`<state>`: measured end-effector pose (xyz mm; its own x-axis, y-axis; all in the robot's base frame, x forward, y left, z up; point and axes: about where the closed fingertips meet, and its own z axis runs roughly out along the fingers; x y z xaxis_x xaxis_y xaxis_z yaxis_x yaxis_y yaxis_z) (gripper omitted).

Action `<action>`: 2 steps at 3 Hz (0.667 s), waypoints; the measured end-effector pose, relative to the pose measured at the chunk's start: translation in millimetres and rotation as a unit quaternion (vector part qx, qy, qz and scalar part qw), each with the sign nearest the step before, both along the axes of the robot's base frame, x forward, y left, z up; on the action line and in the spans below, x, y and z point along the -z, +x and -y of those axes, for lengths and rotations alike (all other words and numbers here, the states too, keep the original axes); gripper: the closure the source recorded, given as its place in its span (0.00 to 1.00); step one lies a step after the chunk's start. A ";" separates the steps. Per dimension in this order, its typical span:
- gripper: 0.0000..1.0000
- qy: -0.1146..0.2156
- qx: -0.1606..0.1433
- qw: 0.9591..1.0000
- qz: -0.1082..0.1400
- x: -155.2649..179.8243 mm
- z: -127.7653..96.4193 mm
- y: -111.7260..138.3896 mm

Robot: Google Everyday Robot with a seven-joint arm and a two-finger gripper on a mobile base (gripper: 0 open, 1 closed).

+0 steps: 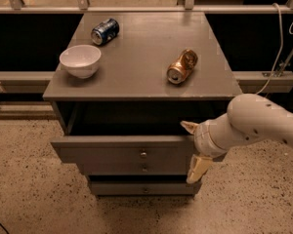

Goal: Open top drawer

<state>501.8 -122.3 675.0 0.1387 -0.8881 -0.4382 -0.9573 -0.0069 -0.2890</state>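
The top drawer (112,153) stands pulled out under the front edge of the worktop (136,79); the gripper (193,148) is at the drawer's right end, below the front right corner; its jaws are wide apart.

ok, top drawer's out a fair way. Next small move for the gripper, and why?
Probably ease the gripper further in over the drawer's front panel: the top drawer already juts well past the lower drawers, and the open fingers only straddle its right end.
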 end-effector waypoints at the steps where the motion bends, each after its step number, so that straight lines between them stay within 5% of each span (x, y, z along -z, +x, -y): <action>1: 0.00 -0.014 0.009 1.000 -0.013 24.1 5.7 21.3; 2: 0.12 -0.029 0.015 0.999 -0.026 36.6 8.8 29.2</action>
<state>531.0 -131.1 638.4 0.0894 -0.9159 -0.3914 -0.9712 0.0070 -0.2382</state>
